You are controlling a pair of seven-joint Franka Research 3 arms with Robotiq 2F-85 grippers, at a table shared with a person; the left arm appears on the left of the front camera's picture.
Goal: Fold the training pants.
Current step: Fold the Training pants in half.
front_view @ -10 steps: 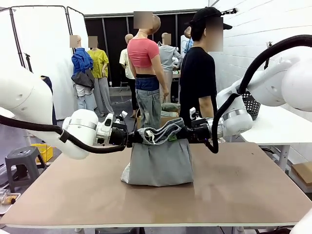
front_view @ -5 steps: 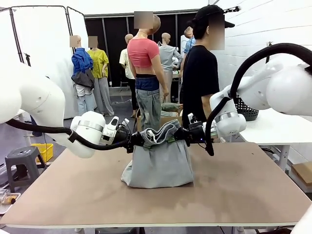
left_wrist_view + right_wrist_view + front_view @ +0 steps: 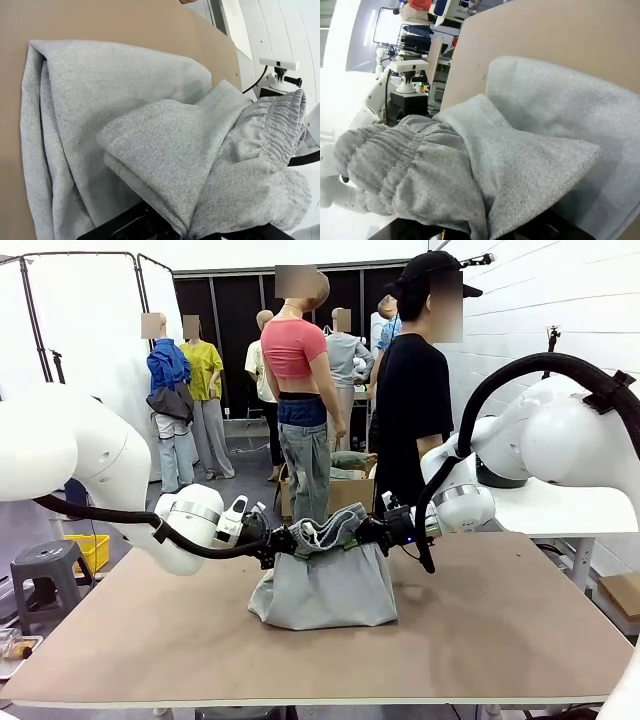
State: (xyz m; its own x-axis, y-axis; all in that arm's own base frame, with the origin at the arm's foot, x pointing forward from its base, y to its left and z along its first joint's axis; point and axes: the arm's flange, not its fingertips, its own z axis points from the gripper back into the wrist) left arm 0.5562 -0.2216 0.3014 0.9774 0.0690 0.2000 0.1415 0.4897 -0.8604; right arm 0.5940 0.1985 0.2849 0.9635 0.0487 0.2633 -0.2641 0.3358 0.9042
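Off-task stuff around your table, far side and flanks

You've got a person in black tee + cap standing at the far edge of the brown table, side-on to you. Cardboard box on the floor just behind, w/ folded cloth on top. Grey stool down at the left, yellow bin just beside it. Black basket on the white side table at right. White screen panels back left.

Both end effectors sank lower, carrying training pants waistband toward table.
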